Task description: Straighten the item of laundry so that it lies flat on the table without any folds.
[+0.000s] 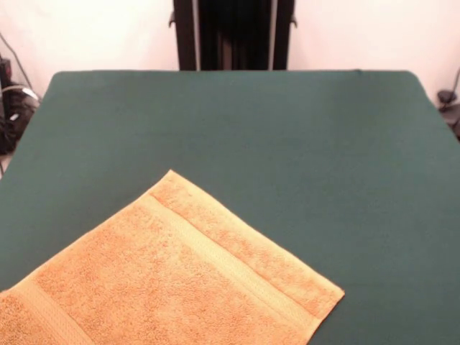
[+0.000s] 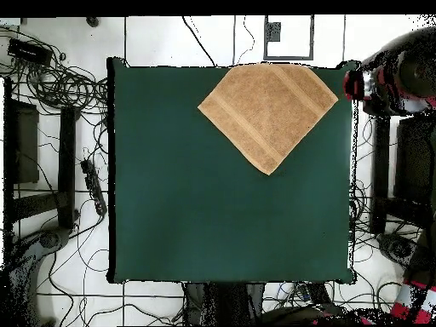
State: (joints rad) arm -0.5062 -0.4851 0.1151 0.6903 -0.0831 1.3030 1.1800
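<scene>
Nearest in the front view is the towel [image 1: 180,280], orange-tan terry, lying at the near-left part of the desk [image 1: 287,129] and turned diagonal, so one corner points twd the far side and another twd the picture's right. Its near and left parts run off the picture's edges. Surface looks flat: no fold, ridge or turned-over corner in the part that shows. A paler flat woven band runs parallel to the far-right hem, just inside it, and a 2nd band shows near the lower-left end. Hem is paler than the pile. Beyond the towel the dark green cloth is bare out to the far edge. The overhead view agrees: the towel [image 2: 268,111] sits as a diamond against one edge of the desk [image 2: 213,221], right of middle in that picture. 3 corners lie on the green, and the 4th side meets the desk edge, where I can't tell if it hangs over. Both bands are visible there too. A red and black arm section [image 2: 396,72] shows off the desk, just beside the corner nearest the towel and not touching it. The claw can't be made out on it, so how far open it is can't be told, but nothing shows held at its end. Cables [image 2: 60,85] lie on the floor on the opp. side.
</scene>
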